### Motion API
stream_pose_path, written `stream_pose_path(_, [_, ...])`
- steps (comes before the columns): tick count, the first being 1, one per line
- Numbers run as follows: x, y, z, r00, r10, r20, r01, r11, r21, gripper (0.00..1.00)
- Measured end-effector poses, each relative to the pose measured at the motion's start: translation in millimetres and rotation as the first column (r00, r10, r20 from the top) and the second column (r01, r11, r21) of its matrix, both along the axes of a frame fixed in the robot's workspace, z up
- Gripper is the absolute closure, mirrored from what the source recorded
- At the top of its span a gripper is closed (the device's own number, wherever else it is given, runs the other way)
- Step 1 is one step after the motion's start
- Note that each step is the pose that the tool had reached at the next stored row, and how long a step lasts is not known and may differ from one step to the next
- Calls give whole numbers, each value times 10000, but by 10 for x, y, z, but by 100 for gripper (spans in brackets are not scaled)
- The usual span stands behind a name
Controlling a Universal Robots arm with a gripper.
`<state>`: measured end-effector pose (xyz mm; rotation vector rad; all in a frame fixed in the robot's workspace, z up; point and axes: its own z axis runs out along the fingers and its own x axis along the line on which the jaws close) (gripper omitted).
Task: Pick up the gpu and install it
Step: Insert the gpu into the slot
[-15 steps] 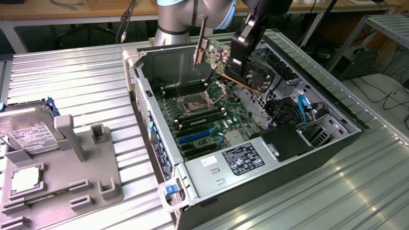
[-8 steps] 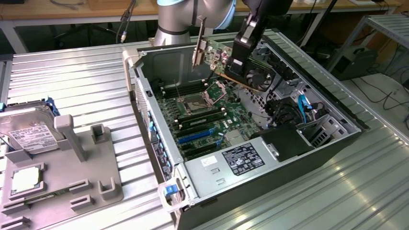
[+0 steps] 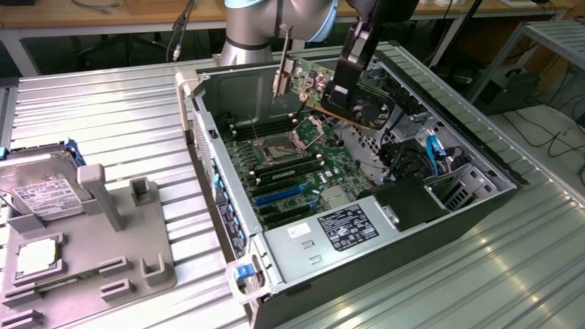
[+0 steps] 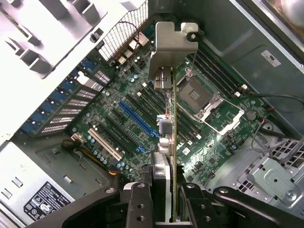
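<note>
Wrist view sits just behind the fingers (image 4: 138,205), facing the motherboard (image 4: 142,97) beyond them; exterior view looks down from above them onto the open case (image 3: 246,92); both share that board.

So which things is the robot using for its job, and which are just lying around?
For the job: gpu, gripped in the hand above the motherboard; open computer case.
Just lying about: hard drive, CPU chip, grey holder they sit in.
</note>
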<state>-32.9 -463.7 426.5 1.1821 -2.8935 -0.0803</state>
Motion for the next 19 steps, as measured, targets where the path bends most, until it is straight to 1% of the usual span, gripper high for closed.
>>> stream_pose_path(6, [0,-3,0,9990,452,0,-452,9990,14,72])
stream_pose_path(11, [0,-5,0,9963,856,0,-856,9963,23,72])
stream_pose_path(13, [0,-8,0,9937,1118,1,-1118,9937,28,72])
stream_pose_path(17, [0,-10,0,9897,1430,2,-1430,9897,34,72])
stream_pose_path(19, [0,-12,0,9858,1677,2,-1677,9858,38,72])
